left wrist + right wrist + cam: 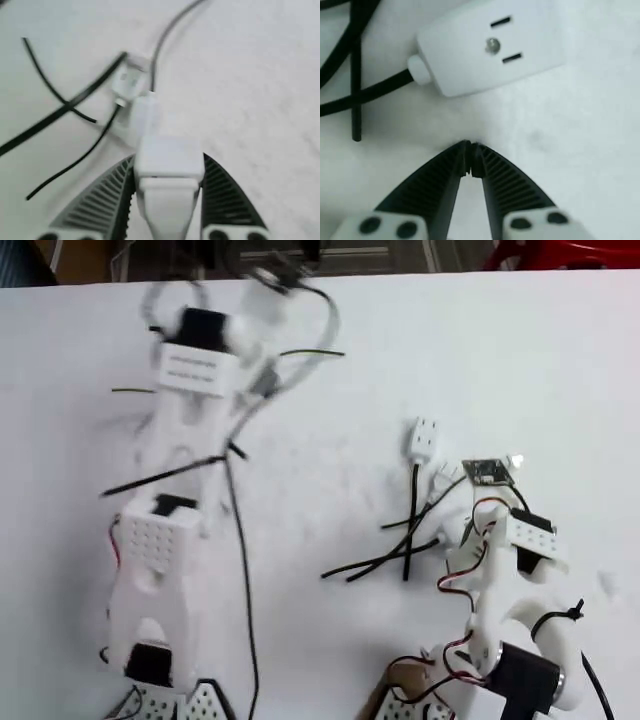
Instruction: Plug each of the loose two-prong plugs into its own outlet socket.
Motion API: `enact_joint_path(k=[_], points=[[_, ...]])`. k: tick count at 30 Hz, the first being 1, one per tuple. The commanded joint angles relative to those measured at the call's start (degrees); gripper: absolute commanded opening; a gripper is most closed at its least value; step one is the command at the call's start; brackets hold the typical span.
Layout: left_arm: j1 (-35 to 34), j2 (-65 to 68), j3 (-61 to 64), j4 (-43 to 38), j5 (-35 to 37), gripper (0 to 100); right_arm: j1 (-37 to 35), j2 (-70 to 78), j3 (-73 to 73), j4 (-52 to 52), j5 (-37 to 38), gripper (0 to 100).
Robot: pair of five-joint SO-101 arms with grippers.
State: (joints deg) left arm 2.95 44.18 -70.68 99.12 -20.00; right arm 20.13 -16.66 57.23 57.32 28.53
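Observation:
My left gripper is shut on a white block-shaped plug, with a dark ribbed finger on each side of it. Just ahead lies a small white connector with a grey cable leading away. In the high view the left gripper is blurred near the table's far edge. My right gripper is shut on nothing, its tips on the table just short of a white outlet socket that has two slots facing up. That socket lies mid-table, beside the right gripper.
Black cables trail from the socket toward the table's near side and cross each other. More black cables cross beside the small connector. A long black cable runs along the left arm. The far right part of the white table is bare.

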Motion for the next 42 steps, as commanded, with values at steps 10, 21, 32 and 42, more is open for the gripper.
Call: enact_joint_path(k=[10, 21, 32, 42], points=[[-10.6, 10.5, 5.7, -31.6, -7.2, 11, 0.6, -0.2, -0.1, -0.8, -0.5, 1.9], [-12.3, 22.4, 5.7, -40.7, -7.6, 17, 0.6, -0.2, -0.1, -0.8, -0.5, 1.9], [-13.5, 21.9, -10.2, -30.5, -3.0, 29, 0.6, -0.2, -0.1, -0.8, -0.5, 1.9], [-13.8, 19.3, -24.7, -19.3, -4.0, 32, 0.6, -0.2, -0.1, -0.8, -0.5, 1.9]])
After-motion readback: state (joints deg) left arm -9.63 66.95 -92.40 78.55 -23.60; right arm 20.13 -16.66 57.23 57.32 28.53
